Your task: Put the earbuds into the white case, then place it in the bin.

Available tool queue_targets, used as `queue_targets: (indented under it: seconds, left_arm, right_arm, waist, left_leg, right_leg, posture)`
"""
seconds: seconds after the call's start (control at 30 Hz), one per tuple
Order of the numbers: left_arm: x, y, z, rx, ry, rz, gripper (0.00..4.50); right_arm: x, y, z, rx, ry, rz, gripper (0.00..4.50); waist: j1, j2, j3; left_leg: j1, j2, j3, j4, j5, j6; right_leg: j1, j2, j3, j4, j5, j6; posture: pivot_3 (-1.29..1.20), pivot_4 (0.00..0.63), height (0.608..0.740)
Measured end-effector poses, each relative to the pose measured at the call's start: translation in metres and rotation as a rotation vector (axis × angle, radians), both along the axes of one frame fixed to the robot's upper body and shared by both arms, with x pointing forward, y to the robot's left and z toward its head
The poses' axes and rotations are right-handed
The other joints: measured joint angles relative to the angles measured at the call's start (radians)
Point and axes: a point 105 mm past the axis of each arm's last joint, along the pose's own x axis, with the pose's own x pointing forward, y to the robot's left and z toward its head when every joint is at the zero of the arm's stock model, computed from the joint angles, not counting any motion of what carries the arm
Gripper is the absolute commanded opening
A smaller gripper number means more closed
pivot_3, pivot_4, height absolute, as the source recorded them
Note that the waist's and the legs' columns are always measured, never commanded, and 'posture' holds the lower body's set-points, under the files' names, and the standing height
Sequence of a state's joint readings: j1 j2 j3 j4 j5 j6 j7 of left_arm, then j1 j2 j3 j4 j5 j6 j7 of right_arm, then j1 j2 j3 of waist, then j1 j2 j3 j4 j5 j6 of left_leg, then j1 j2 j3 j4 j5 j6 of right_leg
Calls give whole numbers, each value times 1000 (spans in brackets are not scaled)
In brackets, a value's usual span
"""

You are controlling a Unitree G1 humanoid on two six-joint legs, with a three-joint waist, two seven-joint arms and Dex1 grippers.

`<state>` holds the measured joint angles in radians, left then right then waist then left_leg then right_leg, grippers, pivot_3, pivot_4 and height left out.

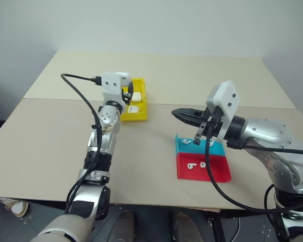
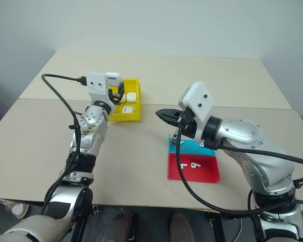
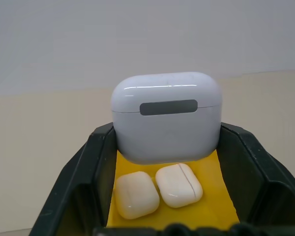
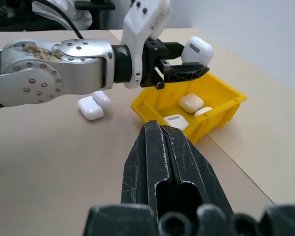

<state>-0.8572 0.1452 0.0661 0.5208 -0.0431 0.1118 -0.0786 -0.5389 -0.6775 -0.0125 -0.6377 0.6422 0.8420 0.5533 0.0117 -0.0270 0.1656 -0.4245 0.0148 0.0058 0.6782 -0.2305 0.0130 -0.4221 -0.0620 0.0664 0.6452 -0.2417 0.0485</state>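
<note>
Left arm: extended up the left-centre of the head views, forearm near straight, wrist level. Left end effector (image 4: pixel 179 66) sits at upper centre-left, fingers spread and clamped on a white case (image 3: pixel 166 118). Right arm: enters from lower right, elbow bent, wrist angled toward frame centre. Right end effector (image 1: pixel 184 115): fingers pressed together, nothing between them.

closed white case (image 3: pixel 166 118) held above the yellow bin (image 4: pixel 221 105); earbuds (image 1: pixel 192 165) on trays.
</note>
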Motion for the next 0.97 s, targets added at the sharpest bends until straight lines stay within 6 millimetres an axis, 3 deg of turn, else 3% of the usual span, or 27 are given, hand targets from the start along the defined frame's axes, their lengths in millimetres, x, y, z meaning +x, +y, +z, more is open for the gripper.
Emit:
queue_targets:
  seconds: [0.17,0.33,0.47,0.57,0.7,0.83,0.97]
  left_arm:
    - [9,-3,-7,31,31,-38,4415]
    - [-4,0,6,-27,-50,-152,4466]
    - [-28,26,7,-22,-51,-223,4466]
    - [-56,36,7,34,-24,-320,4466]
    - [-106,35,11,167,16,-506,4466]
    - [-151,32,-2,239,95,-641,4466]
    - [-192,42,-17,246,210,-730,4466]
  right_arm:
    - [-2,1,1,-2,-9,3,0]
    - [-8,3,-3,-2,5,26,0]
    - [-17,6,-15,1,51,57,0]
    - [-19,7,-19,9,64,54,0]
    - [-18,-1,-36,6,104,9,0]
    - [-22,-14,-57,-20,132,-30,0]
    - [-25,-31,-73,-109,170,-66,0]
  waist:
    - [-6,0,0]
    - [-13,0,0]
    - [-25,0,0]
    - [-30,0,0]
    - [-26,0,0]
    - [-26,0,0]
    - [-30,0,0]
  left_leg:
    - [0,0,0,0,0,0]
    - [0,1,-1,0,0,0]
    - [1,1,-1,0,0,0]
    - [2,2,-1,-1,0,-1]
    - [2,2,-1,-1,0,-1]
    - [3,2,0,-1,0,-1]
    - [5,4,0,-1,0,-1]
  right_leg:
    - [0,0,0,0,0,0]
    - [0,0,0,2,0,0]
    - [0,1,0,3,0,0]
    - [0,1,0,2,0,0]
    - [1,0,0,2,0,0]
    - [1,0,0,0,0,0]
    - [2,1,1,2,-1,-2]
  posture:
    - [0,150,740]
    - [0,150,740]
    - [0,150,740]
    - [0,150,740]
    - [0,150,740]
    - [0,150,740]
    - [0,150,740]
